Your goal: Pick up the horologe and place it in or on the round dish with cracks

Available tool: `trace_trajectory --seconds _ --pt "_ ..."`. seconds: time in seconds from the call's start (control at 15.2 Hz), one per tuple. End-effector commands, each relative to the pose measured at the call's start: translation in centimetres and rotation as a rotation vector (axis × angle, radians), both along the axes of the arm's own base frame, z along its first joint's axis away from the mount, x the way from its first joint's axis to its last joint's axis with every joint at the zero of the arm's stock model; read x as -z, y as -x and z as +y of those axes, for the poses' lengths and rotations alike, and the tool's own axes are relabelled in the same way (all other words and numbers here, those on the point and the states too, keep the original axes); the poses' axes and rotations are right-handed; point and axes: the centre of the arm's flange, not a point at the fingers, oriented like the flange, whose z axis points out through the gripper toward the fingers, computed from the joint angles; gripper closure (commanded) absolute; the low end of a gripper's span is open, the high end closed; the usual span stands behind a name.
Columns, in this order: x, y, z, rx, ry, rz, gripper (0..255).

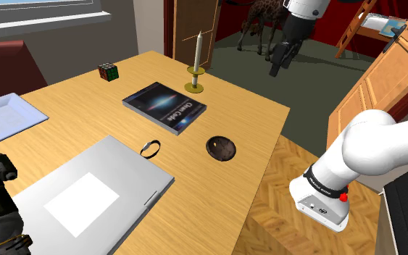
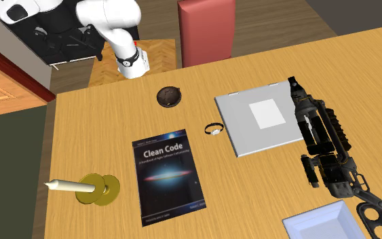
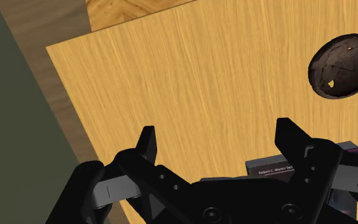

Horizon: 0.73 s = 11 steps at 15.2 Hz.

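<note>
On the wooden table (image 1: 260, 116), the book (image 1: 164, 106) with the dark starry cover serves as the mark. Nearest the shoulder camera and well short of the book lies a closed grey laptop (image 1: 93, 195). Between the laptop and the book, closer to the laptop's far corner, the watch (image 1: 151, 149) lies on the bare wood, a small dark band with a pale face, touching nothing else. Level with the watch, but off toward the shoulder view's right of the book, sits the dark brown dish (image 1: 221, 148) with cracks, near the table's edge and well apart from the watch. Just past the book stands a pale candle (image 1: 198, 51) in a brass holder. Past the book toward the shoulder view's left sits a puzzle cube (image 1: 109, 71). Farthest, beyond the book and the candle, the gripper (image 1: 276, 67) hangs high in the air over the table's far edge. In the wrist view its black fingers (image 3: 147, 143) stand wide apart with only the tabletop and the book's edge showing between them, clasping nothing.
</note>
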Motion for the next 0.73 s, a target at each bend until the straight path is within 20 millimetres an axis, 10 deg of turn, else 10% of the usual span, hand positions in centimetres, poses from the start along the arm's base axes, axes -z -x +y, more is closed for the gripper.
trace_trajectory --seconds 0.0,0.66 --pt "0.0 0.0 0.0 0.000 0.000 0.000 0" --pt "4.8 -5.1 11.6 -0.130 0.055 -0.049 0"
